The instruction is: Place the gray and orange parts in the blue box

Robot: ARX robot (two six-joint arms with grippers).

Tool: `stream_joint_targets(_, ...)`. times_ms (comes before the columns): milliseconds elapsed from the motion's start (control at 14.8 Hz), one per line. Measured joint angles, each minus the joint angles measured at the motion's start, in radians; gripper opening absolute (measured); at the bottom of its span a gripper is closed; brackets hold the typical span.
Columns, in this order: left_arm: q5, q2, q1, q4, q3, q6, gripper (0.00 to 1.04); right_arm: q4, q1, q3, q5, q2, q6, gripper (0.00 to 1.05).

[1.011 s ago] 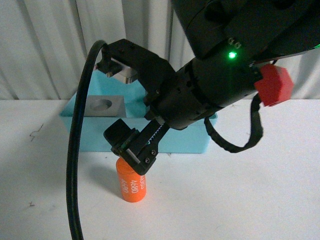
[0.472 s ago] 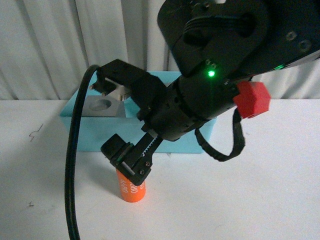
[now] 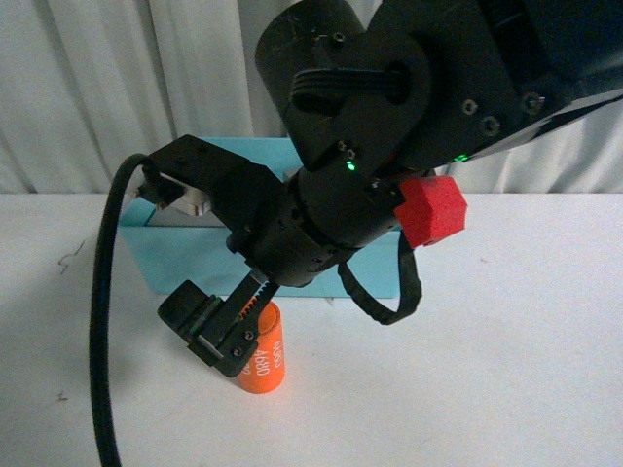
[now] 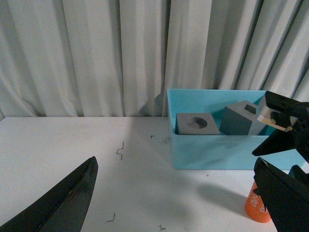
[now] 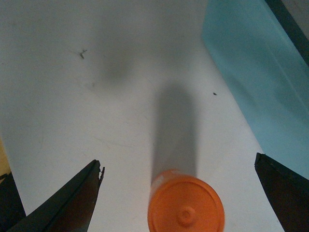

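The orange cylinder [image 3: 265, 365] with white digits stands upright on the white table in front of the blue box [image 3: 175, 263]. My right gripper [image 3: 238, 341] is open and above it. In the right wrist view the cylinder's top [image 5: 186, 205] lies between the spread fingers [image 5: 63, 198], with neither touching it. Two gray cubes sit inside the blue box [image 4: 217, 150]: one with a round recess [image 4: 197, 123], one with a square recess [image 4: 239, 118]. My left gripper [image 4: 175, 161] is open and empty above the table, left of the box. The cylinder [image 4: 258, 209] shows beside its finger.
White curtains hang behind the table. The right arm [image 3: 389, 126] with a red block [image 3: 433, 209] on it and a black cable [image 3: 107, 321] fills much of the front view and hides the cubes there. Small dark marks [image 4: 120, 150] dot the tabletop.
My right gripper has moved down and to the left, so its fingers now sit closer above the orange cylinder. The cylinder has not moved.
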Motion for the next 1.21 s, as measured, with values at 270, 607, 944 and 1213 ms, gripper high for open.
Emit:
stream_joint_targets(270,0.001,0.000,0.000,0.000,0.000,0.000,0.98,0.014,0.022,0.044,0.066,0.114,0.043,0.98)
stream_joint_targets(607,0.001,0.000,0.000,0.000,0.000,0.000,0.98,-0.005,0.022,0.043,0.082,0.114,0.051,0.72)
stream_joint_targets(944,0.001,0.000,0.000,0.000,0.000,0.000,0.98,-0.002,0.021,0.025,0.085,0.095,0.054,0.46)
stream_joint_targets(1213,0.000,0.000,0.000,0.000,0.000,0.000,0.98,0.216,-0.028,0.004,0.088,-0.132,0.192,0.46)
